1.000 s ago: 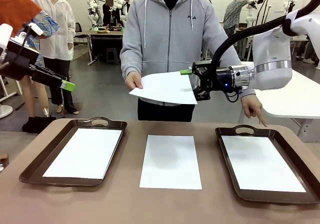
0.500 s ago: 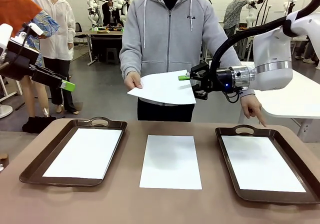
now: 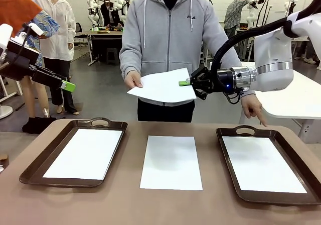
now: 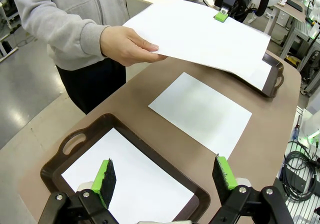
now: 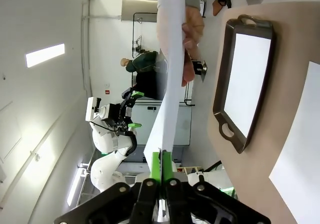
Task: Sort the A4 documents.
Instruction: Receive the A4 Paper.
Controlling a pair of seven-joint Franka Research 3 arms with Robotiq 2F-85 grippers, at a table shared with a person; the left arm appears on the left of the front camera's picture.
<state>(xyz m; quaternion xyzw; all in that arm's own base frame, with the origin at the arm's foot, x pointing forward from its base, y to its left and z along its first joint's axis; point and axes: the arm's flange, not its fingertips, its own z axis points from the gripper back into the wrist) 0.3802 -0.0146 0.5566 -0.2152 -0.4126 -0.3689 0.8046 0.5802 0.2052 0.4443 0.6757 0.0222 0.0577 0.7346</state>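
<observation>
1. Left gripper (image 3: pixel 69 86): the jaws stand wide apart and empty, raised above the left tray (image 3: pixel 30 171). That tray holds one A4 sheet (image 3: pixel 85 153). No change here.
2. Centre: a loose sheet (image 3: pixel 171 162) lies flat on the surface (image 3: pixel 125 205) between the trays. Above it, the person's hand (image 3: pixel 133 79) holds the offered sheet (image 3: pixel 160 87) by its left edge.
3. Right gripper (image 3: pixel 186 83): a second ago the jaws stood open around the offered sheet's right edge. They are now closed on it, so the sheet is held in the air at both ends.
4. Right tray (image 3: pixel 228 159): it holds a second tray sheet (image 3: pixel 261 163). The person's other hand (image 3: pixel 253 107) points towards this tray.

Consequence: the handover grip is made. Once the person lets go, the offered sheet is probably bound for the right tray.
</observation>
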